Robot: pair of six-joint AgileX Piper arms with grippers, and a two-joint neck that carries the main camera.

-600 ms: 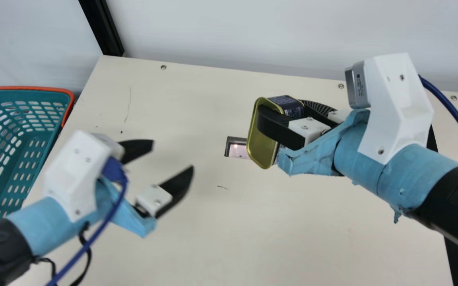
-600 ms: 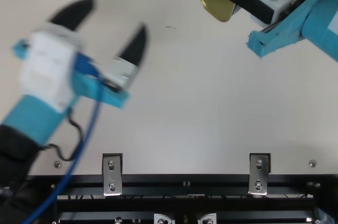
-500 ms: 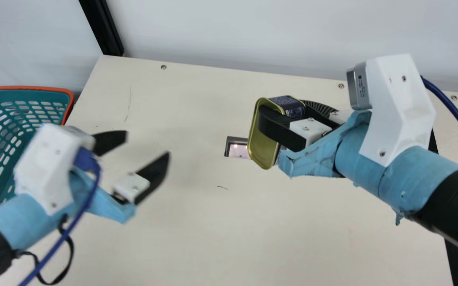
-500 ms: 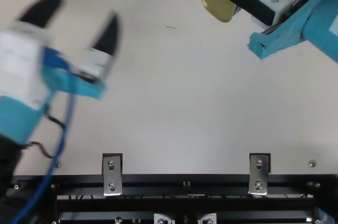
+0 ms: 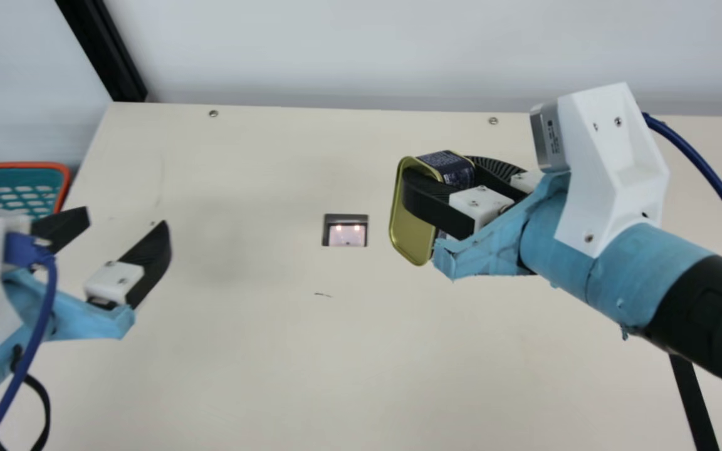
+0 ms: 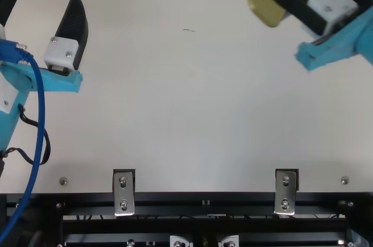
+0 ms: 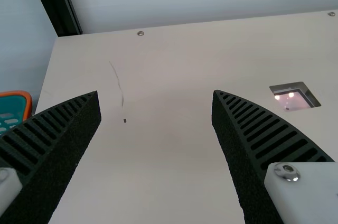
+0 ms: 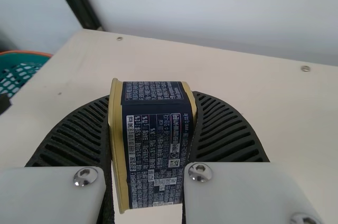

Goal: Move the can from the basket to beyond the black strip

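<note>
Aloft: can clenched in the right gripper, over the table

Can (image 5: 416,241), rectangular, dark label and gold rims, held between the two ribbed fingers (image 8: 227,134) of the right gripper (image 5: 439,172). Main view: its gold end faces the left arm's side. Right wrist view: one finger against each side of it, small print on the label between. Position is over the cream table (image 5: 361,369), out of the basket, on the basket's side of the black strip (image 5: 694,401), not beyond it.

Near the can in the main view, a small square recess (image 5: 345,232) in the tabletop, two bright spots showing in it; a short dark mark (image 5: 323,294) on the surface nearby.

Left gripper (image 5: 125,222) well apart from the can, released, fingers spread with nothing between them. Blue cable (image 5: 38,338) looped along its arm. Just past it at the main view's edge, teal basket (image 5: 22,166) with orange rim, partly hidden by that gripper.

Outermost: black post (image 5: 101,50) by the table's far corner, pale wall (image 5: 336,50) behind the far edge. Top view: black rail (image 6: 204,200) along the near edge, with metal brackets (image 6: 123,191).
</note>
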